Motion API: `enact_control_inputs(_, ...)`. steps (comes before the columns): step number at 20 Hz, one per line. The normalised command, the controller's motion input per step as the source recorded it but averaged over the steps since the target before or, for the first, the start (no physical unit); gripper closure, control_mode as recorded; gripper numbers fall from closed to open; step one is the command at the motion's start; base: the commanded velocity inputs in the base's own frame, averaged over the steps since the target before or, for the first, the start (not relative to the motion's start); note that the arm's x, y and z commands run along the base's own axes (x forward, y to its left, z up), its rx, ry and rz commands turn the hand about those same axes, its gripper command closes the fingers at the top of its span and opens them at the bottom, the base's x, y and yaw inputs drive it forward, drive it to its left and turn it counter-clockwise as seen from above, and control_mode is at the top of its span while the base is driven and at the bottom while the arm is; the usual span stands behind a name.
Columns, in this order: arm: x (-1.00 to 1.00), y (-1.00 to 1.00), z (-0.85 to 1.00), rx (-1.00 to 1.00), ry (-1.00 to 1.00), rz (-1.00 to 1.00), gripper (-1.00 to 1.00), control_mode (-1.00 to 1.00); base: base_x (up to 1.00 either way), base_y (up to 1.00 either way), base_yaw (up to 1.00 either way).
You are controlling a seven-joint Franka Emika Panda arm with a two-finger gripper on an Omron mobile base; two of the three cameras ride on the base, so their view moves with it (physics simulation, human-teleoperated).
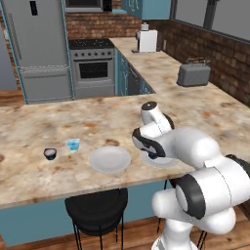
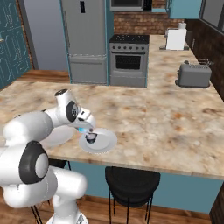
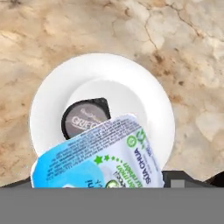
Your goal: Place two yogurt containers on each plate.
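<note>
My gripper (image 2: 84,127) hangs just above the right-hand plate (image 2: 107,142) and is shut on a light blue yogurt container (image 3: 94,155), which sits tilted between the fingers close to the hand camera. A dark round yogurt container (image 3: 84,119) with a pale top stands on that plate (image 3: 148,100), left of its middle. The other plate (image 1: 110,159) lies bare to the left. Further left on the counter stand a second light blue yogurt container (image 1: 73,144) and a second dark one (image 1: 50,154), apart from each other.
The marble counter (image 1: 29,132) runs left and back to the right, with a grey toaster (image 1: 194,74) and a white appliance (image 1: 147,40) on the far stretch. A black stool (image 1: 96,207) stands under the counter's front edge. Stove and fridge stand behind.
</note>
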Motion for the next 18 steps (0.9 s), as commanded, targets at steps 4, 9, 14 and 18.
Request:
enact_control_inputs(4, 0.06, -1.00, -0.03, 0.03, 0.03, -0.35, 1.00, -1.00, 0.00, 0.00, 0.00)
enact_control_inputs(9, 0.27, -0.37, -0.27, 0.00, 0.00, -0.12, 1.00, -1.00, 0.00, 0.00, 0.00)
enact_control_inputs(14, 0.32, 0.00, -0.28, 0.00, 0.01, -0.05, 1.00, -1.00, 0.00, 0.00, 0.00)
enact_control_inputs(18, 0.13, -0.02, -0.16, 0.00, 0.00, 0.00, -1.00, -1.00, 0.00, 0.00, 0.00)
